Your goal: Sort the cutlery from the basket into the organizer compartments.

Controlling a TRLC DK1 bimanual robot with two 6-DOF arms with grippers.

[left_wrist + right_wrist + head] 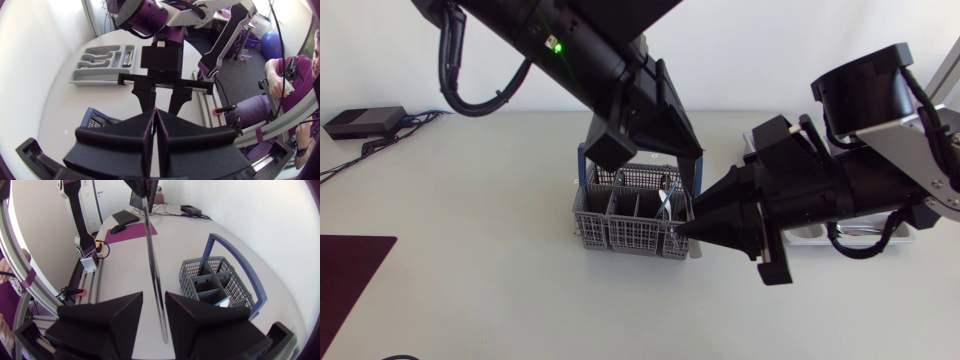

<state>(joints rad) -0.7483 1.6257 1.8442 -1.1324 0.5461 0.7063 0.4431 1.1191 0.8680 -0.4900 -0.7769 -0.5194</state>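
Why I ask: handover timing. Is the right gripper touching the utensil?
Apart: right wrist view shows the utensil inside the open right gripper, gaps both sides.

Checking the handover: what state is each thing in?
Left gripper: shut on utensil.
Right gripper: open, fingers either side of the utensil.
Utensil: hanging upright, off the table.
Basket: upright, cutlery inside.
Organizer: partly filled.

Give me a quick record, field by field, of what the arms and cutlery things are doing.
left gripper: shut on metal cutlery piece, over the basket
right gripper: fingers open, piece hanging between them
basket: grey, blue handle
organizer: grey, some cutlery already inside
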